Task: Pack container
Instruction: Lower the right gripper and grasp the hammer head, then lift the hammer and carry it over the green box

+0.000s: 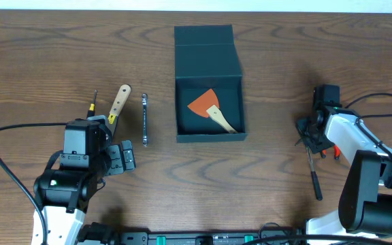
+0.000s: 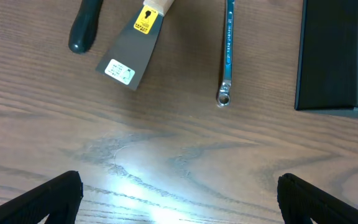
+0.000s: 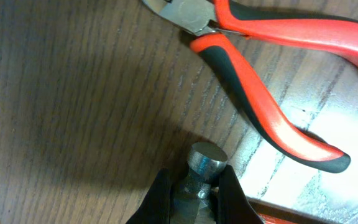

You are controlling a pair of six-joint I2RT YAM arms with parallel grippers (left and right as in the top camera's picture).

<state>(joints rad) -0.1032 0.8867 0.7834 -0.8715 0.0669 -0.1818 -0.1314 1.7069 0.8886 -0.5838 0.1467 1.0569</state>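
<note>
The container [image 1: 208, 51] is a dark teal-black box at the table's middle, its flap lid open toward the back; its side also shows in the left wrist view [image 2: 328, 62]. An orange-bladed scraper [image 1: 206, 105] with a wooden handle lies inside. My left gripper [image 1: 124, 158] is open and empty above bare table [image 2: 179, 186], front left of the box. My right gripper [image 1: 312, 133] is right of the box, shut [image 3: 194, 186] on the steel head of a hammer [image 3: 206, 158], whose black handle [image 1: 314, 178] points toward the front edge.
Red-handled pliers [image 3: 260, 81] lie right beside the hammer head. Left of the box lie a wrench [image 1: 145, 119] [image 2: 228, 50], a wooden-handled putty knife [image 1: 119, 102] [image 2: 132, 56] and a dark-handled screwdriver [image 1: 94, 102] [image 2: 86, 28].
</note>
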